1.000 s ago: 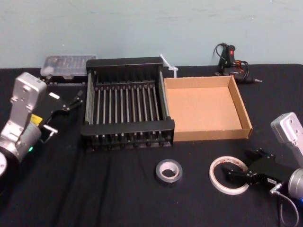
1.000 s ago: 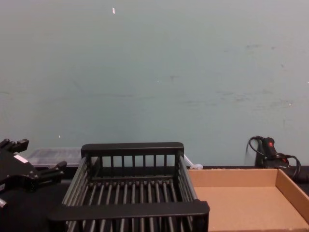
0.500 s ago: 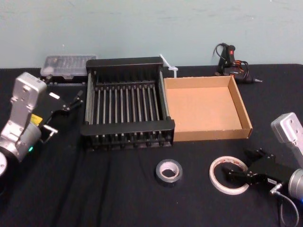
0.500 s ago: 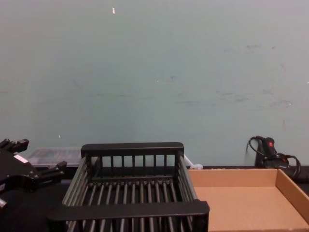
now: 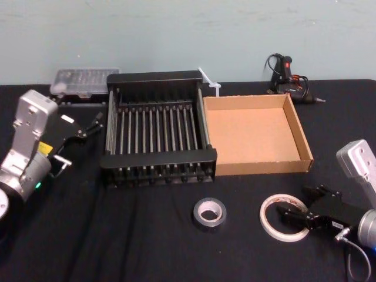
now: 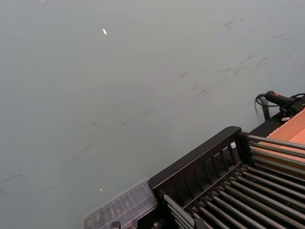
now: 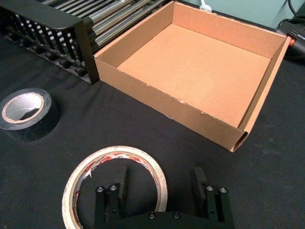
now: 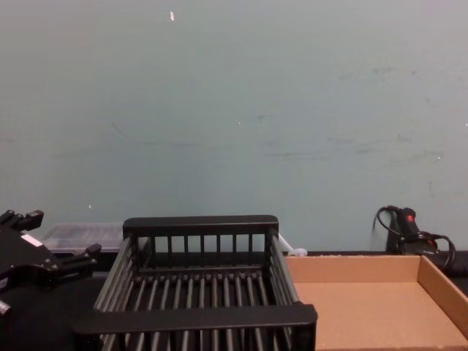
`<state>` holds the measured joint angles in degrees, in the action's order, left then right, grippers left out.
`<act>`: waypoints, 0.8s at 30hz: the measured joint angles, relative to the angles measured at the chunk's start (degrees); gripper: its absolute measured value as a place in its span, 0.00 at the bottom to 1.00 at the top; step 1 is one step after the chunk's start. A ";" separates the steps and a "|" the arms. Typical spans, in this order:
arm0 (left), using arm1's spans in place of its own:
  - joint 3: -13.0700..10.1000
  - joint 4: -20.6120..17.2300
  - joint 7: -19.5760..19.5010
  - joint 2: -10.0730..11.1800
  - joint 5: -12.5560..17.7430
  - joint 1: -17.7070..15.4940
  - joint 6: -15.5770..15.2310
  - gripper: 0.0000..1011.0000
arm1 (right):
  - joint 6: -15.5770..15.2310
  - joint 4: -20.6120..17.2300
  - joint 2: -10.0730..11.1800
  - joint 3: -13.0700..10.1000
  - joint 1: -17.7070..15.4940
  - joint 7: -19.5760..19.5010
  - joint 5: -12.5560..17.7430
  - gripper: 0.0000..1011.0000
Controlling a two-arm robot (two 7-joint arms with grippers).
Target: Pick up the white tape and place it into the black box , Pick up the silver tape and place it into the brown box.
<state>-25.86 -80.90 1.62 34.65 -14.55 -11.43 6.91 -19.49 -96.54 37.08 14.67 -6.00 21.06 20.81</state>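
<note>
right gripper (image 7: 162, 191) spread astride the near rim of the white tape (image 5: 284, 217) (flat on the table before the brown box (image 5: 257, 134)), needing to clamp, then lift toward the black box (image 5: 157, 130).

Pale teal wall (image 8: 241, 110) behind, faintly scuffed; black cloth-covered table (image 5: 135, 247) runs up to it.

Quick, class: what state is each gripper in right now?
Left gripper: open, holding nothing, beside the black box.
Right gripper: open, fingers straddling the white tape's rim, not yet closed on it.
</note>
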 joint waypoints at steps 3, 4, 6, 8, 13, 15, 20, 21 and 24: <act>0.00 0.00 0.00 0.00 0.00 0.00 0.00 0.99 | 0.01 0.00 0.00 0.00 0.00 0.00 0.02 0.81; 0.00 0.00 0.00 0.00 0.00 0.00 0.00 0.99 | 0.02 0.00 0.00 0.00 0.00 0.00 0.03 0.79; 0.00 0.00 0.00 0.00 0.00 0.00 0.00 0.99 | 0.02 0.00 0.00 0.00 0.00 0.00 0.04 0.73; 0.00 0.00 0.00 0.00 0.00 0.00 0.00 0.99 | 0.03 0.00 0.00 0.00 0.00 0.00 0.04 0.68; 0.00 0.00 0.00 0.00 0.00 0.00 0.00 0.99 | 0.04 0.00 0.00 0.00 0.00 0.00 0.04 0.50; 0.00 0.00 0.00 0.00 0.00 0.00 0.00 0.99 | 0.04 0.00 0.00 0.00 0.00 0.00 0.04 0.44; 0.00 0.00 0.00 0.00 0.00 0.00 0.00 0.99 | 0.04 0.00 0.00 0.00 0.00 0.00 0.04 0.30; 0.00 0.00 0.00 0.00 0.00 0.00 0.00 0.99 | 0.04 0.00 0.00 0.00 0.00 0.00 0.04 0.24; 0.00 0.00 0.00 0.00 0.00 0.00 0.00 0.99 | 0.04 0.00 0.00 0.00 0.00 0.00 0.03 0.19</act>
<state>-25.86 -80.90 1.62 34.65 -14.55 -11.43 6.91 -19.45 -96.54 37.08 14.67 -6.00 21.06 20.85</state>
